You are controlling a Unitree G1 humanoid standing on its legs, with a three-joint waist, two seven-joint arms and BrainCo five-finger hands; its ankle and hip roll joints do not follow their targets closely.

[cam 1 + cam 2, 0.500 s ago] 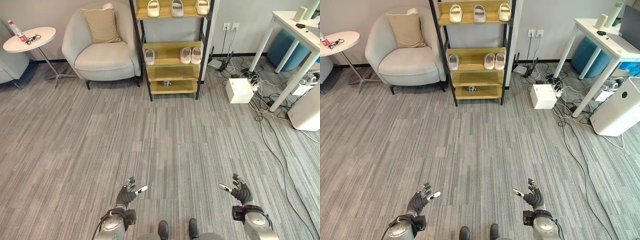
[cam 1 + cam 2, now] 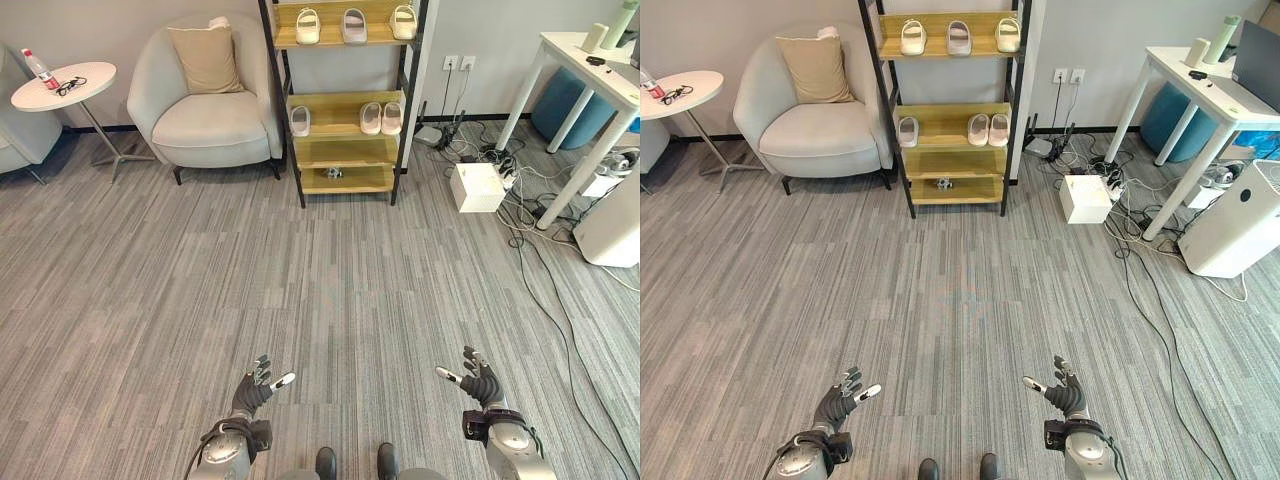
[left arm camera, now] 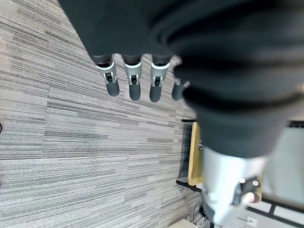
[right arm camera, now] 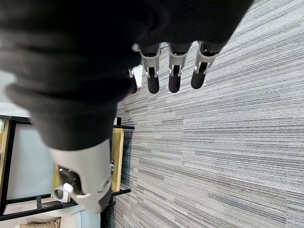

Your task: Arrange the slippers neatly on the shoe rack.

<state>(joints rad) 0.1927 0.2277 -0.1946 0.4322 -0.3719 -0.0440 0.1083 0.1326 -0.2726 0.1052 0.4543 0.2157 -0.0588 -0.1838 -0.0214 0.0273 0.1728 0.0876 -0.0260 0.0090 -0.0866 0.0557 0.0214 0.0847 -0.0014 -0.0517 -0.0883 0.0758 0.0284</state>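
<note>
Between the earlier frame and this one the whole scene slides slightly lower, a shift of the camera; both hands keep their place and pose and no slipper has moved.

Left hand (image 2: 255, 388): held low over the grey carpet floor (image 2: 300, 280), palm inward, fingers (image 3: 134, 83) straight and spread, thumb out toward the midline, grasping nothing. Right hand (image 2: 480, 381): mirrors it, level with the left and well apart from it, fingers (image 4: 174, 76) straight and relaxed, also released.

Shoe rack (image 2: 345, 150): stands against the wall far ahead of both hands, roughly between them in line. Top shelf: three pale slippers, one at the left (image 2: 308, 25), one in the middle (image 2: 354, 24), one at the right (image 2: 404, 20), each set apart from the next. Middle shelf: a single slipper (image 2: 300, 120) at the left, and a pair (image 2: 381, 116) side by side and touching at the right. Bottom shelf: a small dark object (image 2: 334, 172), too small to identify.

Surroundings: an armchair (image 2: 205, 110) with a tan cushion (image 2: 207, 58) just left of the rack; a round side surface (image 2: 63, 85) farther left carrying a bottle (image 2: 40, 68). Ahead and right of the right hand, a white box (image 2: 478, 185) and loose cables (image 2: 530, 230) lie on the floor beside a white desk surface (image 2: 590, 65). Bare carpet lies between the hands and the rack.
</note>
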